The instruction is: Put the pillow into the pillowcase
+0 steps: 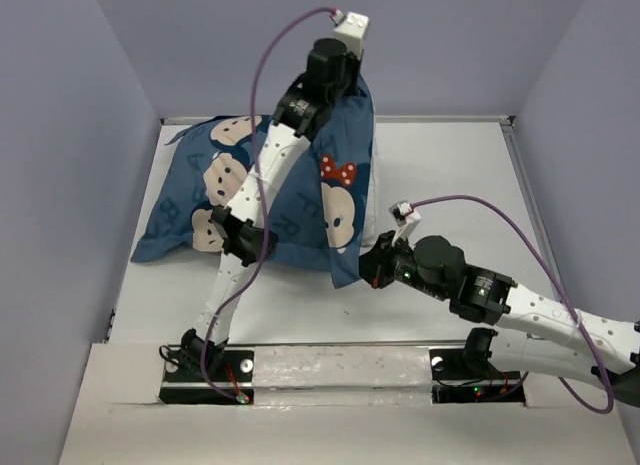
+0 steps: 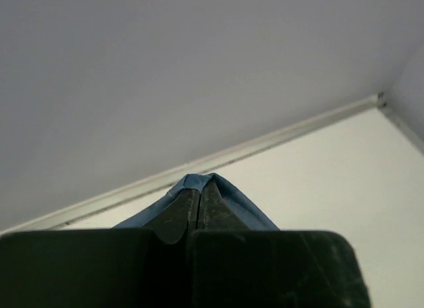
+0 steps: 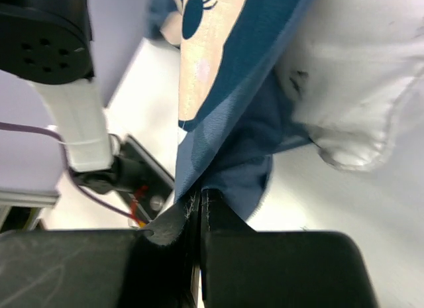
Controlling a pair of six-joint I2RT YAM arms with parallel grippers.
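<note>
On the white counter, the blue pillowcase covers most of the pillow (white corner showing at the right end). The left tool pinches the raised far edge; the right tool pinches the near edge.

A white counter fills the middle of the overhead view, closed in by plain lavender walls on the left, far and right sides. A thin pale metal trim runs along the counter's far edge and meets a like strip at the far right corner. Along the near edge lies a pale board, with a glossy grey strip across it.
</note>
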